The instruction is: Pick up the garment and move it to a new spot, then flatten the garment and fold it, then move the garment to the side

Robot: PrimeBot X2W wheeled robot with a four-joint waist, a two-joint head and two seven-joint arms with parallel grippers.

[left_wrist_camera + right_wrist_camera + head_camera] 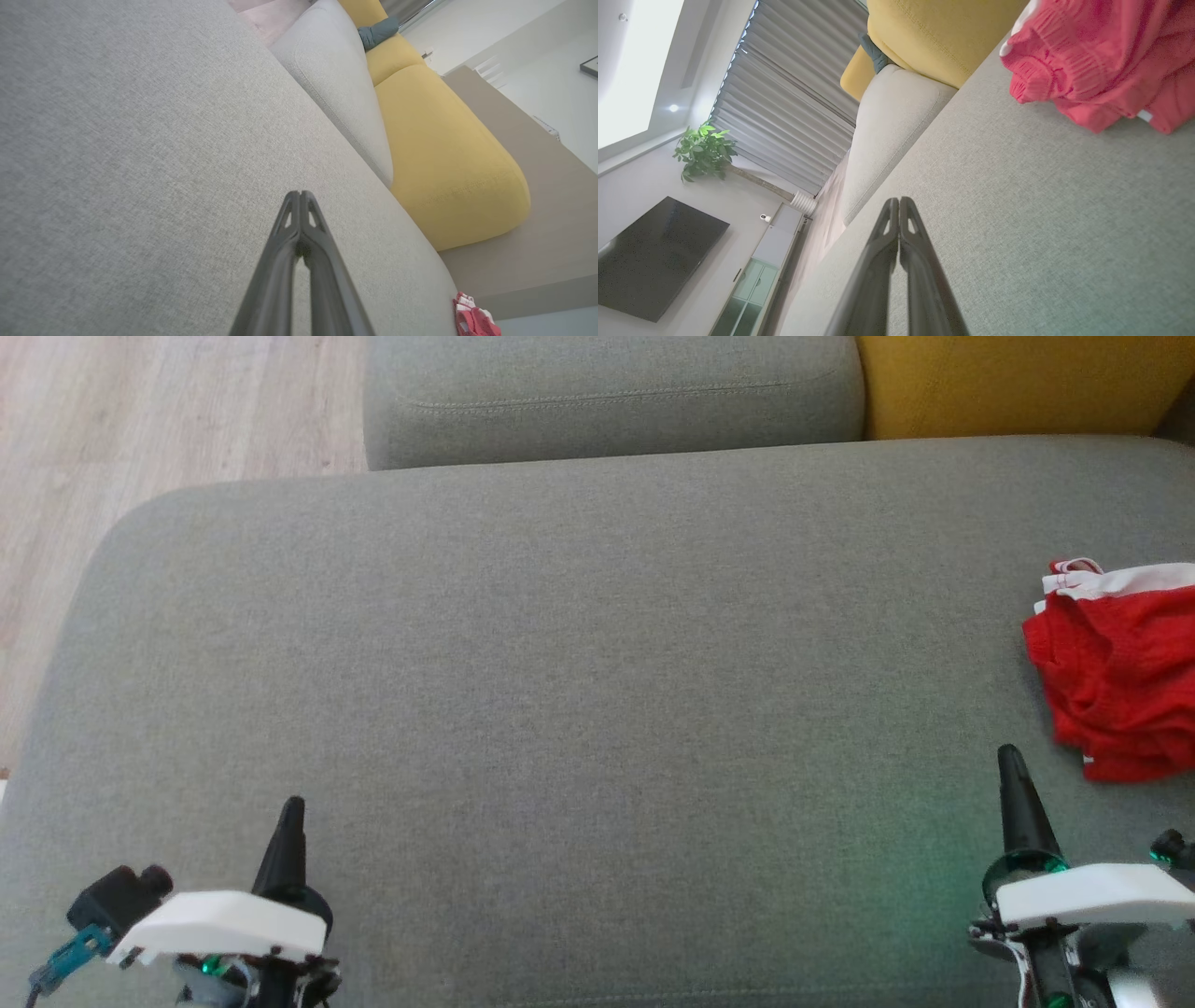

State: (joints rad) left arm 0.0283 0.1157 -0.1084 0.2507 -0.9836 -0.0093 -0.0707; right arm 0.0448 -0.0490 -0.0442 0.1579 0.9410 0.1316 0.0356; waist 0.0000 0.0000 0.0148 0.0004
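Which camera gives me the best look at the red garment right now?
The head view: the red garment lies crumpled on the grey cushion, sharp, though cut by the right edge. The right wrist view shows it larger but softer and cropped; the left wrist view catches a small corner.

garment [1116, 672] — red, white trim | crumpled | sofa's right edge

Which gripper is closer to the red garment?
Right. The right gripper sits just short of the red garment, not touching; the left gripper is far across the grey cushion.
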